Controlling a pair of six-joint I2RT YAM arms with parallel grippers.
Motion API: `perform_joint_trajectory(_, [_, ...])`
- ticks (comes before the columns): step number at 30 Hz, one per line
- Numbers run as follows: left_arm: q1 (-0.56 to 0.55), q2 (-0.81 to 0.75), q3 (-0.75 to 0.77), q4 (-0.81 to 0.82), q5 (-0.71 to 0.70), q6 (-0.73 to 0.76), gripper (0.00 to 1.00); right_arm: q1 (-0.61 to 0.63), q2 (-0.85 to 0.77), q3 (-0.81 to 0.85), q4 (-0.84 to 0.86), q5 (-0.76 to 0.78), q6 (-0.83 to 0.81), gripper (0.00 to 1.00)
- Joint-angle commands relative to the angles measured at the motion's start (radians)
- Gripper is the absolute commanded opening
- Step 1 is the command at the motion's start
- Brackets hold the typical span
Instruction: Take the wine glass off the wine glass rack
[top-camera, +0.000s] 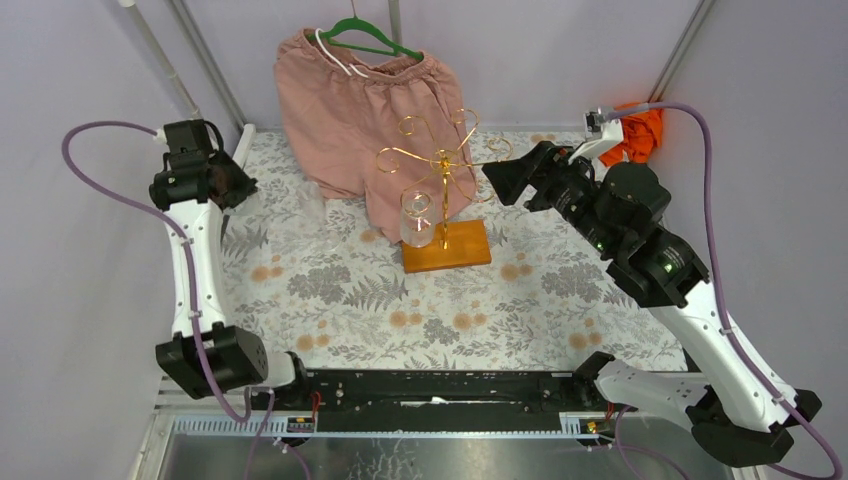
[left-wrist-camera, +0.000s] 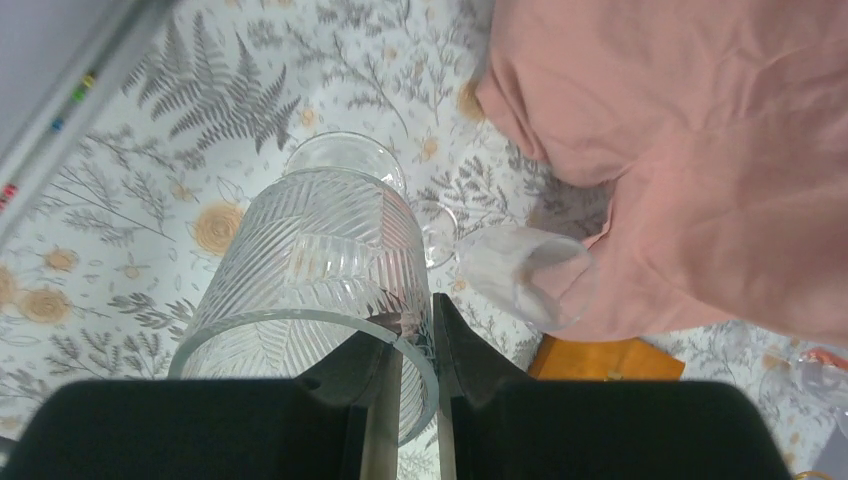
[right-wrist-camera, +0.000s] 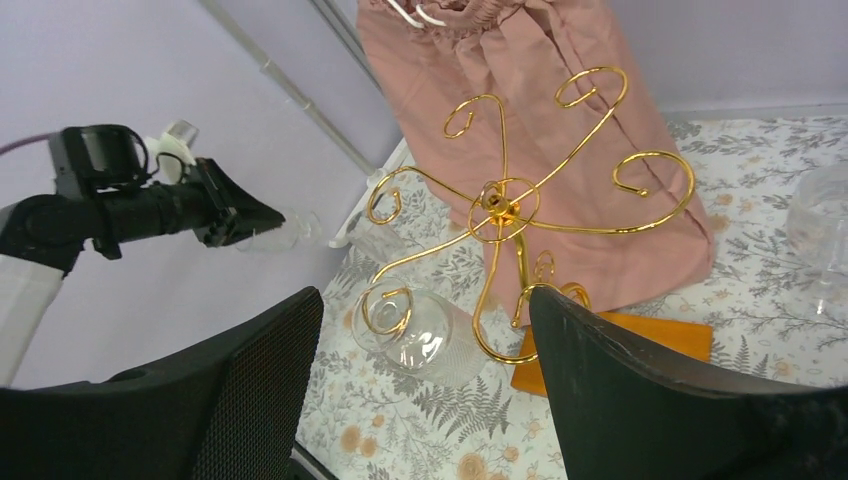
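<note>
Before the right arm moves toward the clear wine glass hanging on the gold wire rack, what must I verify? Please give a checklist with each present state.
1. The right gripper is open: ok, fingers wide apart.
2. The clear wine glass hangs on the gold wire rack: ok, from a low curled arm.
3. Glass between the right fingers: not ok, it is farther off.
4. Approach free of the curled wire arms: cannot tell.
5. The left gripper is free to help: not ok, shut on a ribbed clear glass.
6. The orange-brown wooden base lies flat on the floral table: ok.
</note>
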Motion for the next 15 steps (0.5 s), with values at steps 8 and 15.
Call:
perform_joint_trajectory(8, [0.078,0.084,-0.151,0.192,0.281,0.02,0.0,0.003,-0.024,0.021,0.016,0.057,-0.047,0.84])
perform_joint_trajectory(15, [0.08,0.142,-0.204,0.24,0.307,-0.006,0.0,0.003,-0.025,0.005,0.023,0.062,-0.051,0.84])
